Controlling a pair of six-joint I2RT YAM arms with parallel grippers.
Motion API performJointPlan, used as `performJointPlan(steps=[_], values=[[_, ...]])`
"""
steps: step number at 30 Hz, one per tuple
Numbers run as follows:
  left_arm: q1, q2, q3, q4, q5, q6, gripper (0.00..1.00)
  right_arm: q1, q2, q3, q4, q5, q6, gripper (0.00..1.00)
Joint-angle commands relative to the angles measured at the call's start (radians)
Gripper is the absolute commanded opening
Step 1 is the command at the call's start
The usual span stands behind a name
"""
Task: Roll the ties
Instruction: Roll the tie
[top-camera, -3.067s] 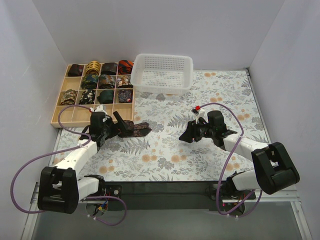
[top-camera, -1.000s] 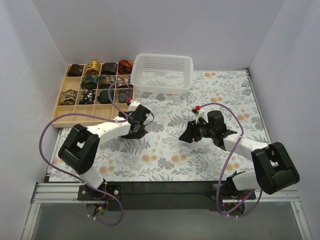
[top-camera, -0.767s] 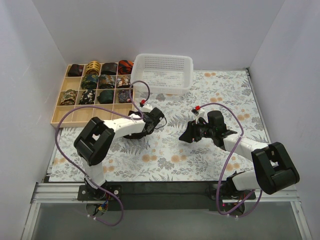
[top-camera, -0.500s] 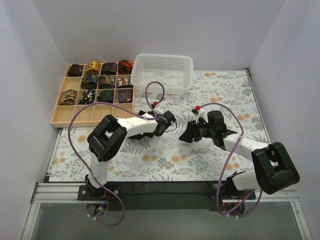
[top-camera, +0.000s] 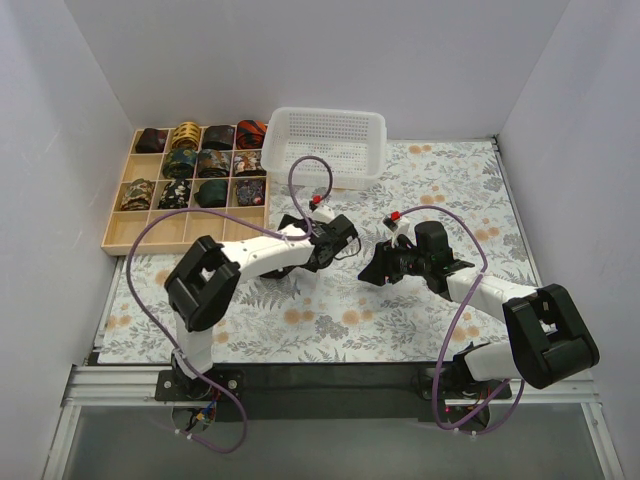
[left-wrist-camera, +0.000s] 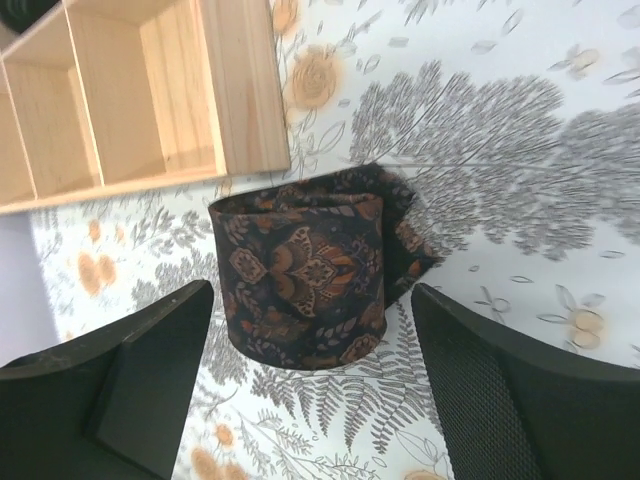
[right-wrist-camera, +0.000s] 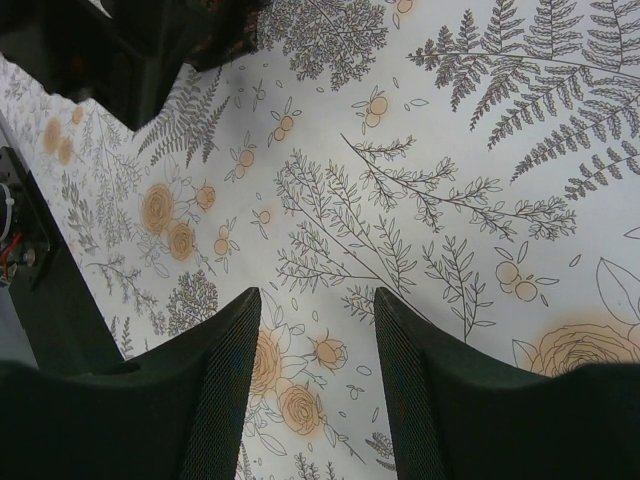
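A rolled tie (left-wrist-camera: 300, 270), dark with an orange-brown paisley print, lies as a coil on the floral mat in the left wrist view, its loose tail trailing right. My left gripper (left-wrist-camera: 310, 300) is open, one finger on each side of the coil, and neither touches it. In the top view the left arm reaches across the mat's middle and hides most of that tie. My right gripper (right-wrist-camera: 315, 300) is open over bare mat with nothing between its fingers. It sits right of centre (top-camera: 375, 268).
The gridded wooden tray (top-camera: 120, 235) at the back left holds several rolled ties (top-camera: 200, 165) and has empty front cells (left-wrist-camera: 110, 110). A white mesh basket (top-camera: 325, 145) stands at the back centre. The left arm's purple cable loops above the mat.
The left arm's wrist has swung right from beside the tray to the middle of the mat. Its jaws have narrowed slightly, and the coil now lies free. The right arm has not moved.
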Motion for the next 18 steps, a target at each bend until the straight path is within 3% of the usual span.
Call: performJointPlan(steps=[1, 5, 9, 10, 14, 18], values=[[0.003, -0.190, -0.036, 0.107, 0.054, 0.039, 0.76, 0.004, -0.009, 0.005, 0.043, -0.008, -0.003, 0.48], [0.067, -0.339, -0.120, 0.183, 0.187, 0.048, 0.86, 0.005, -0.014, 0.005, 0.043, -0.013, -0.003, 0.48], [0.208, -0.534, -0.305, 0.351, 0.434, 0.070, 0.95, 0.004, -0.014, 0.006, 0.043, -0.016, -0.003, 0.48], [0.242, -0.622, -0.405, 0.441, 0.560, 0.077, 0.97, 0.005, -0.015, 0.006, 0.043, -0.016, -0.001, 0.48], [0.414, -0.782, -0.592, 0.591, 0.713, 0.079, 0.98, 0.004, -0.014, 0.006, 0.043, -0.021, 0.000, 0.48], [0.546, -0.800, -0.695, 0.669, 0.902, 0.076, 0.98, 0.004, -0.009, 0.009, 0.043, -0.027, 0.000, 0.48]])
